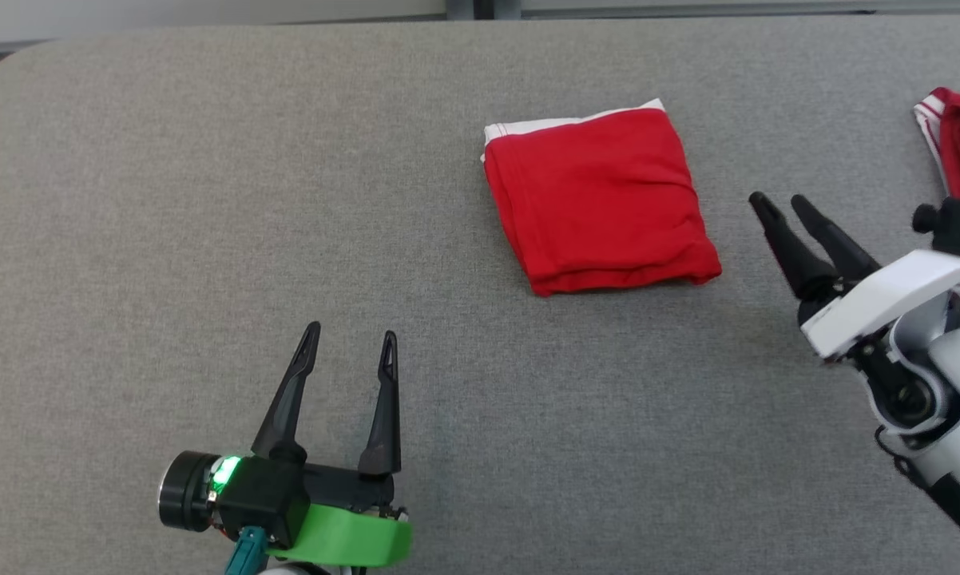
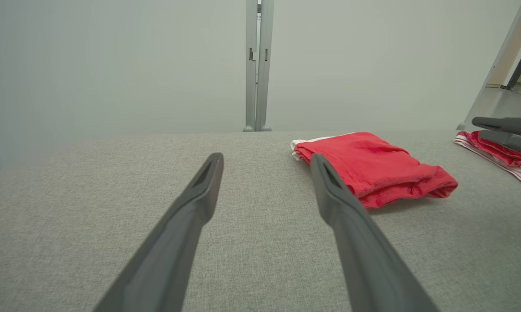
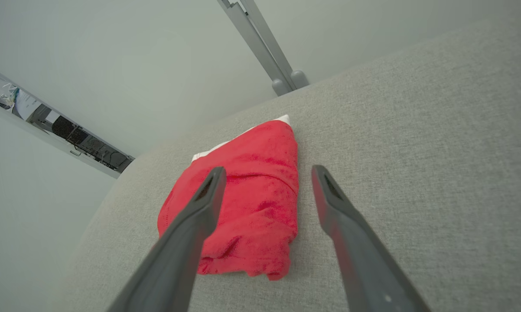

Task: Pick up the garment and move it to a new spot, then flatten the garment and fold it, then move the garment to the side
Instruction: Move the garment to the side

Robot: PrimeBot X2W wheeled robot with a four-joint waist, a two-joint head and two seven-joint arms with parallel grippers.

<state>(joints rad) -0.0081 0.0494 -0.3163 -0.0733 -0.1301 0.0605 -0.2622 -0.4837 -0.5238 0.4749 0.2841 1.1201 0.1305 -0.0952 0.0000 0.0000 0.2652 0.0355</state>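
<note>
The garment [image 1: 600, 200] is red with a white band at its far edge, and it lies folded into a thick square on the grey padded table [image 1: 208, 200]. It also shows in the left wrist view [image 2: 373, 167] and the right wrist view [image 3: 252, 203]. My left gripper [image 1: 351, 342] rests open at the lower left, well short of the garment, with nothing between its fingers. My right gripper [image 1: 783, 204] hangs open just right of the garment, apart from it, fingers pointing up and to the left. In the right wrist view its fingers [image 3: 213, 190] frame the garment's near end.
A second red garment with white stripes [image 1: 959, 144] lies at the table's right edge, behind my right arm, and shows in the left wrist view [image 2: 499, 158] too. A grey wall with a metal post [image 2: 257, 65] stands beyond the table's far edge.
</note>
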